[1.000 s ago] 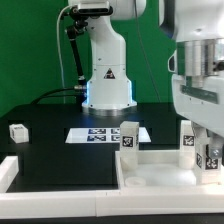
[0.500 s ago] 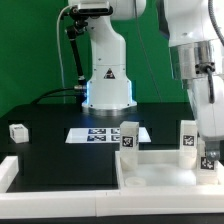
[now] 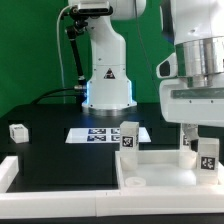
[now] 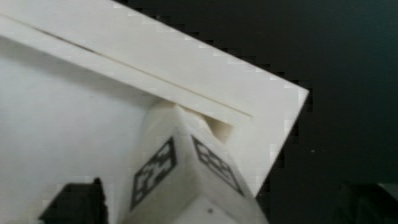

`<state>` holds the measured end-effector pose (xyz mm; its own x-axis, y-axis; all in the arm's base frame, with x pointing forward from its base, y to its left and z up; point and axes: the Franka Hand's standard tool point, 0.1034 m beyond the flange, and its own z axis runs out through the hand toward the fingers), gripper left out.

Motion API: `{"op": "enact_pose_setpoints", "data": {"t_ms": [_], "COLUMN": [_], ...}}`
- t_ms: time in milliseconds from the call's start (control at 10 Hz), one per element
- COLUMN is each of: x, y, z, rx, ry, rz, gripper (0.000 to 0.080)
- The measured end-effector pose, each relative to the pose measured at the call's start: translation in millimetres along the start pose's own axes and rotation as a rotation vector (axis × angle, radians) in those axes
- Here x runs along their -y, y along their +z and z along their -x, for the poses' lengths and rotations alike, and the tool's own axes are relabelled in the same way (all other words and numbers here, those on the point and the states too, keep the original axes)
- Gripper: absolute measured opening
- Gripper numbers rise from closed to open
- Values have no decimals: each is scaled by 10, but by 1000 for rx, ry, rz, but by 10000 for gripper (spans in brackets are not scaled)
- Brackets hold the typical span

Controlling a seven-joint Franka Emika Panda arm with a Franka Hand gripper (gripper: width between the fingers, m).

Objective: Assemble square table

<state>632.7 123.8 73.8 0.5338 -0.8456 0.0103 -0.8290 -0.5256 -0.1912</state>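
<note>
The square table's white top [image 3: 160, 172] lies rim-up at the front of the exterior view's right. A tagged white leg [image 3: 129, 137] stands at its far left corner, and another leg [image 3: 208, 155] stands at its right corner. My gripper [image 3: 205, 135] hangs just above that right leg, open and holding nothing. In the wrist view the same leg [image 4: 187, 165] rises from the top's corner [image 4: 214, 85] between my dark fingers [image 4: 75, 203], touching neither, with my gripper [image 4: 228, 205] spread wide around it. One loose leg [image 3: 17, 131] lies on the black table at the left.
The marker board [image 3: 100, 134] lies flat in front of the robot's base [image 3: 107, 85]. A long white border bar [image 3: 8, 172] runs along the front left. A green backdrop stands behind.
My gripper has opened off the right leg and the hand has stayed at the same height. The leg stays upright on the top's corner.
</note>
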Motion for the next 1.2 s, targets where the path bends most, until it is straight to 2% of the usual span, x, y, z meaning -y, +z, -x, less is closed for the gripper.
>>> {"op": "enact_pose_setpoints", "data": {"t_ms": [100,200,400,500,700,800,900,1100,1200], "x": [-3,-17,-10,13,4,5,-14,-31,-57], "y": [2,18,27,21,30,31,32,33,31], "z": [-3,-14,-76,-109,-100,-98,-119,-137,-147], "rx": [0,-5,-19,-23,-25,-25,-28,-32,-25], "ry": [-57,-195,-614,-688,-601,-577,-475,-357,-176], "rz": [0,11,62,61,61,60,62,63,71], "gripper": [648,649,649,649,382,382,291,291,291]}}
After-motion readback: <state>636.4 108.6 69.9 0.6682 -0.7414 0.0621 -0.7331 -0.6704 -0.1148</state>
